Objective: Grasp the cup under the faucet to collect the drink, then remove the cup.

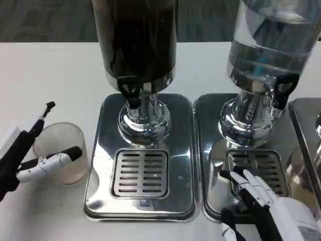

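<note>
Clear plastic cup (pixel 61 153), by my open left hand (pixel 31 155), sits left of the dark dispenser's faucet (pixel 129 90); right hand (pixel 261 198) rests fingers apart.

The left hand (pixel 35 155) sits at nine o'clock, fingers spread apart and reaching toward three o'clock with a clear gap between them. The right hand (pixel 266 203) lies at five o'clock, fingers apart, pointing toward eleven o'clock.
</note>
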Tool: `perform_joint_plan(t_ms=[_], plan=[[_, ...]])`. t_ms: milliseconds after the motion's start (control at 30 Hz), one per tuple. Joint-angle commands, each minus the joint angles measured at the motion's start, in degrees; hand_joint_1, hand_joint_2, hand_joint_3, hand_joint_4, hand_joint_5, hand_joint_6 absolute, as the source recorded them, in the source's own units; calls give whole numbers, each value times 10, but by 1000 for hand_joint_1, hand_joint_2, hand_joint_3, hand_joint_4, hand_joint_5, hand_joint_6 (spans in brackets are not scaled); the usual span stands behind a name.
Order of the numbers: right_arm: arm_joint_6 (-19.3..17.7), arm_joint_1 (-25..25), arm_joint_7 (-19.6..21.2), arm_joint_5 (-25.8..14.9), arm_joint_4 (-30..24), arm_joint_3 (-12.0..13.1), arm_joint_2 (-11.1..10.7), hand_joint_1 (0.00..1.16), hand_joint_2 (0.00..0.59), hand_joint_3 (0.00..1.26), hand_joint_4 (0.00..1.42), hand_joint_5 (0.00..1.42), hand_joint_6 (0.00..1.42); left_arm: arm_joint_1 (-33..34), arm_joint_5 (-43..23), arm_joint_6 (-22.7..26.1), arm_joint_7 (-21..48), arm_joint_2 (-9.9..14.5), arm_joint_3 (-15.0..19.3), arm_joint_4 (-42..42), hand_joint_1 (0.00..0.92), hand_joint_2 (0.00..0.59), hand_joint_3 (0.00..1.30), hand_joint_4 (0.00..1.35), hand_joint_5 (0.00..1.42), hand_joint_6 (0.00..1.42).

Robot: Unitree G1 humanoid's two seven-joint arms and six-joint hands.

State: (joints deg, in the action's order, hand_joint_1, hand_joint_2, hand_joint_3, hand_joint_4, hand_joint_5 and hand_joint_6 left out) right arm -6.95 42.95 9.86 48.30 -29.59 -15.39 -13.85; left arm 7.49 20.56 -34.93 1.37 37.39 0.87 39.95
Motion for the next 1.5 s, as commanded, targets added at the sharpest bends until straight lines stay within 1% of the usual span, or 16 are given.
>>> perform_joint_plan(t_ms=[33,300,433,567,900,1167,1500], plan=[[4,6,-5,-6,-5,0,3,482,538,166,76,84,162,2,3,-11,-5,4,-9,12,114,0,0,0,12,104],[4,7,-7,-2,-9,-3,4,483,533,167,76,86,162,6,7,-11,-3,7,-12,23,130,0,0,0,29,121],[9,4,-8,3,-9,-12,10,483,531,168,76,86,162,7,6,-16,-5,11,-10,32,132,0,0,0,30,122],[12,4,-5,4,-7,-15,14,482,531,168,76,86,162,8,8,-21,-12,12,-10,39,135,0,0,0,64,125],[14,7,1,11,-2,-26,26,482,531,168,76,86,162,10,13,-44,-37,21,-10,61,136,0,0,0,85,138],[14,2,1,10,2,-28,27,471,539,186,76,86,162,13,18,-51,-43,32,-20,77,138,0,0,0,89,141],[12,-1,3,9,6,-27,26,465,540,190,76,86,162,22,34,-63,-59,33,-31,95,141,0,0,0,93,143]])
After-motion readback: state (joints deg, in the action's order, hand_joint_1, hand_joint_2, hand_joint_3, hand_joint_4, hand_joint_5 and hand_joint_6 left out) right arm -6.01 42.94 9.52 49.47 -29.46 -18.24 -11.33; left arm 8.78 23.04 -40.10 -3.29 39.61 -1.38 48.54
